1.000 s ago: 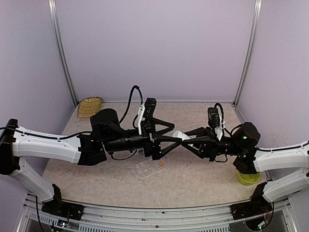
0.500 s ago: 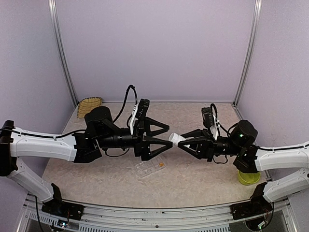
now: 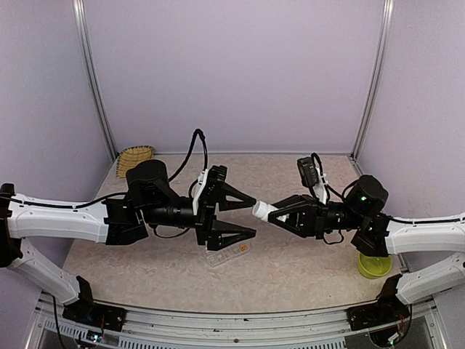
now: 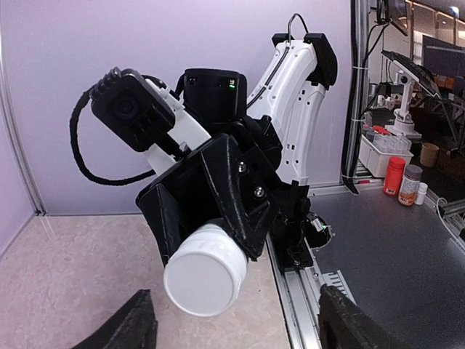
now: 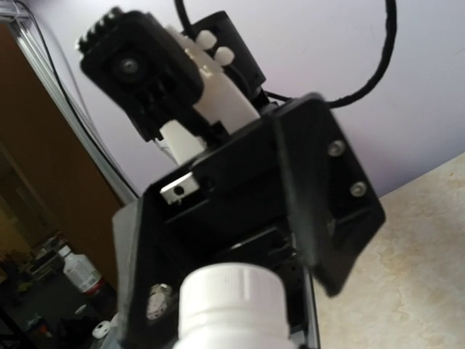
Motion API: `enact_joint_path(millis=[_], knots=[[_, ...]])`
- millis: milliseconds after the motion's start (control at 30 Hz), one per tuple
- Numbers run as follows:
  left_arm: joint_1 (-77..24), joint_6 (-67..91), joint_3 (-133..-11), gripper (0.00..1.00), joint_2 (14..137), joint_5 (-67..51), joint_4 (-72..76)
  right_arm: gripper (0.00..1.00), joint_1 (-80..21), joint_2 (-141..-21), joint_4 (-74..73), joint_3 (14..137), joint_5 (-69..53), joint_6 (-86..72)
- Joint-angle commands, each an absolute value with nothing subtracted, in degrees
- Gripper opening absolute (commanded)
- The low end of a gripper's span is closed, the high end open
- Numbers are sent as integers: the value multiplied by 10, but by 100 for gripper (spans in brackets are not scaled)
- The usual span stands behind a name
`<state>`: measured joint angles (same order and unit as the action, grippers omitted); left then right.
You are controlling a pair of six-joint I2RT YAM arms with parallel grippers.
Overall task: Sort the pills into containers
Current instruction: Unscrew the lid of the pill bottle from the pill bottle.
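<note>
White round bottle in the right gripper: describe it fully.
The small white round bottle is smooth and plastic-looking, with no label showing and a stepped rim behind its flat end. It is held roughly level in the air, clamped across its body by the right gripper. Its flat end faces the open left gripper, whose fingers stand clear of it.

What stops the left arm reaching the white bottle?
Likely nothing, so yes: the right end effector holds the bottle out cap-first, and the left end effector faces it, open, with only air between.
</note>
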<state>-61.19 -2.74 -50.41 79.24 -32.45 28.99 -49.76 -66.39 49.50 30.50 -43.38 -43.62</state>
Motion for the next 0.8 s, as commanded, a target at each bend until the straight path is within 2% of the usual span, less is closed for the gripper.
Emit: enact_joint_path(millis=[0, 267, 600, 767], knots=[[-619, -72, -534, 69, 791, -313, 266, 4, -502, -656, 495, 317, -449, -458], [-624, -89, -546, 54, 802, -310, 255, 5, -502, -668, 493, 324, -466, -465], [-627, -92, -550, 19, 805, -306, 244, 5, -502, -672, 497, 322, -470, -467], [-629, -42, -557, 11, 809, -279, 254, 4, -503, -663, 460, 323, -450, -423]])
